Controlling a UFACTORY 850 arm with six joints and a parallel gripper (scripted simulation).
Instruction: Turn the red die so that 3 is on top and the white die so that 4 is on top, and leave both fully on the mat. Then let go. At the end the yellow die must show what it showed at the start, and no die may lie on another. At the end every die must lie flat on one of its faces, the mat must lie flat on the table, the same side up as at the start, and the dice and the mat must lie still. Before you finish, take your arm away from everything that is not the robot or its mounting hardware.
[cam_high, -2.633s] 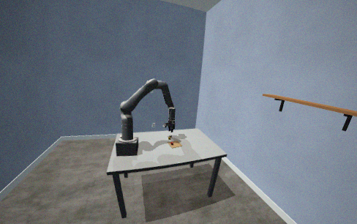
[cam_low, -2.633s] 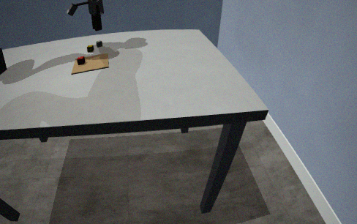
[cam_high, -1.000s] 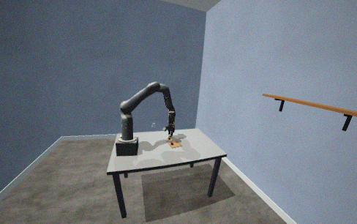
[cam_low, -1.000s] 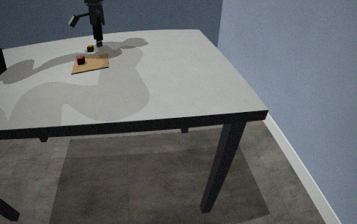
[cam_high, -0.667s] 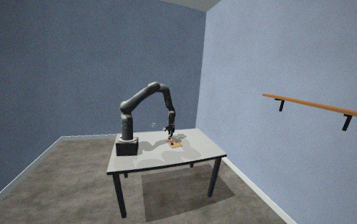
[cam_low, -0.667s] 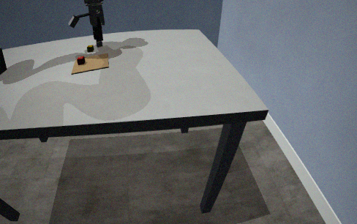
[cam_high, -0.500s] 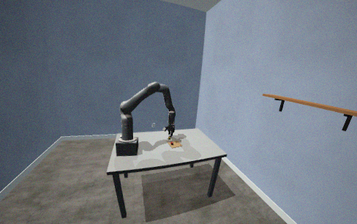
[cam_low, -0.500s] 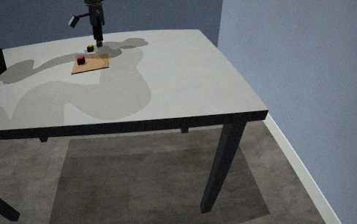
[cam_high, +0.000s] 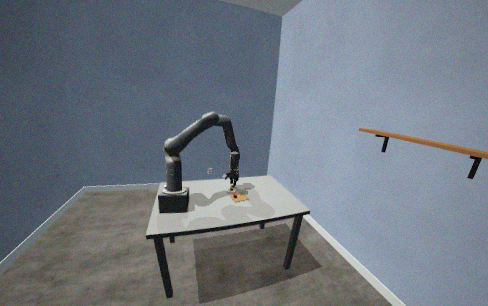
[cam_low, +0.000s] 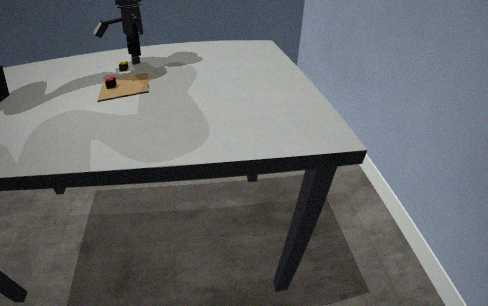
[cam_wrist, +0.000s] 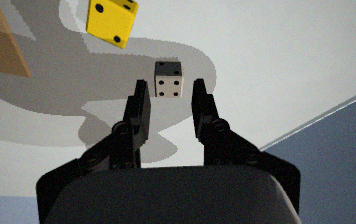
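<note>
Mat (cam_wrist: 10, 52) and yellow die (cam_wrist: 112, 20) cut by wrist-view edge; red die (cam_low: 110, 82) pips unreadable.

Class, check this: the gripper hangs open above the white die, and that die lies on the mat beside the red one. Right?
Not quite. The white die lies on the bare table, off the mat; the wrist view shows it. The open gripper does hang above it.
</note>
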